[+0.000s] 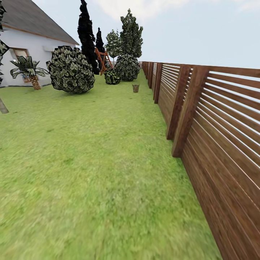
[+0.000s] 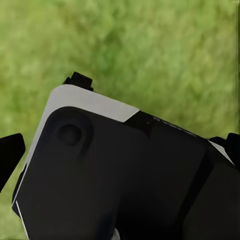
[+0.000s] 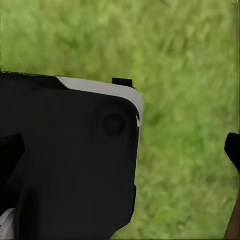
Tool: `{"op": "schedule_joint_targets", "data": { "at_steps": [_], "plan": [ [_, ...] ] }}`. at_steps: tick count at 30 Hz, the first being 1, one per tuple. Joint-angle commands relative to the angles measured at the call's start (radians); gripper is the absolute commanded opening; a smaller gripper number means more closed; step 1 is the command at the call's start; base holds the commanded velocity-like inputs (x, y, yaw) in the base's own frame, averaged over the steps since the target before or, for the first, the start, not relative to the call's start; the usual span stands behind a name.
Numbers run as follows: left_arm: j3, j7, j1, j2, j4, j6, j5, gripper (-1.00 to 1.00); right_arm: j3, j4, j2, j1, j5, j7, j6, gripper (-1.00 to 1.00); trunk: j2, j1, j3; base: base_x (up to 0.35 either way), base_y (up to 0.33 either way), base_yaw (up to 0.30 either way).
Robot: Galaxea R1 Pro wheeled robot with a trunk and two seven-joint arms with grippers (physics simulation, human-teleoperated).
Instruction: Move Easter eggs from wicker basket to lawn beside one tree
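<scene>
While the lawn (image 1: 90,162) stretches ahead beside a brown slat fence (image 1: 216,137), the wicker basket (image 1: 135,88) stands far off on the grass near the fence, too small to show any eggs inside. Round bushes (image 1: 70,70) and a white house (image 1: 25,47) lie beyond to the left. Both wrist views show dark robot bodywork (image 2: 125,175) over grass, with black finger tips at the edges, so I cannot tell whether either gripper is open or closed.

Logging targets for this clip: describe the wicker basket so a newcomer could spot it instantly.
Follow the brown slat fence away from the camera along the lawn. Near its far stretch, a small brown wicker basket stands alone on the grass, just before the round leafy bush; it is the only low, tan, tub-shaped thing among greenery.
</scene>
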Motion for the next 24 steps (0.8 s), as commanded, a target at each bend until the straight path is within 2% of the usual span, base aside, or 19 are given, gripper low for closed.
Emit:
{"op": "schedule_joint_targets", "data": {
  "at_steps": [1, 24],
  "plan": [
    [0.0, 0.0, 0.0, -0.002, 0.0, 0.0, 0.0, 1.0, 0.0, 0.0, 0.003, 0.0, 0.0, 0.0, 0.0, 1.0, 0.0, 0.0, 0.0, 0.332, 0.0, 0.0],
    [0.0, 0.0, 0.0, 0.005, -0.004, 0.004, -0.004, 1.0, -0.001, -0.001, -0.002, 0.0, 0.0, 0.0, -0.003, 1.0, 0.0, 0.0, 0.0, 0.333, 0.0, 0.0]
  ]
}}
